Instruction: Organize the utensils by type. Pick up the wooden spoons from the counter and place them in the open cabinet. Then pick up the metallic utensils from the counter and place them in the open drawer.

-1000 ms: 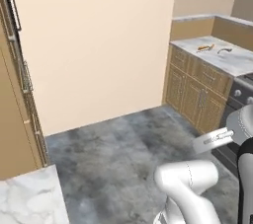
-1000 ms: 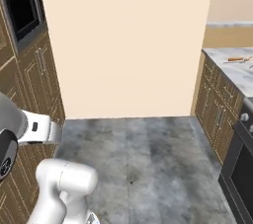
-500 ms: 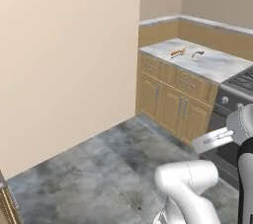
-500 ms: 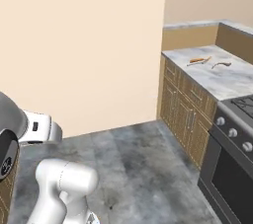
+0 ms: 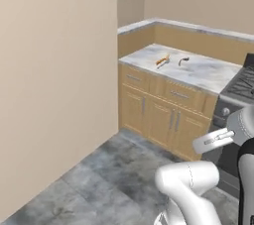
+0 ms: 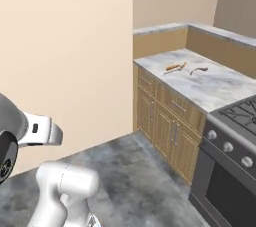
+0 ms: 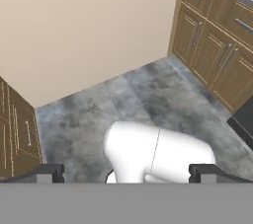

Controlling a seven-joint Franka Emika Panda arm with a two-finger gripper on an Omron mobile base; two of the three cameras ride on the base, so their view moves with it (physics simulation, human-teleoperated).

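The counter [image 5: 201, 73] [image 6: 210, 85] has a white-and-grey marbled top and stands far ahead to the right. A light-brown wooden spoon [image 5: 162, 61] [image 6: 175, 67] lies on it near the back. Just right of the spoon lies a small darker curved utensil [image 5: 183, 61] [image 6: 198, 70], too small to tell whether it is wood or metal. In the hand view my gripper [image 7: 126, 173] is open, its fingertips [image 7: 47, 172] wide apart with nothing held, and it points down at the floor far from the counter. The open cabinet and the open drawer are out of view.
A dark stove [image 5: 241, 87] [image 6: 232, 136] adjoins the counter on the right. The light-wood drawers and doors [image 5: 163, 105] [image 7: 217, 35] under the counter are shut. A tall beige wall [image 5: 54, 80] [image 6: 65, 56] stands to the left. Grey stone floor [image 5: 114, 174] lies between me and the counter.
The whole picture has shifted: the base has moved, so the counter now sits nearer and more central, and the tall cabinets on the left have left the base views. The gripper stays open.
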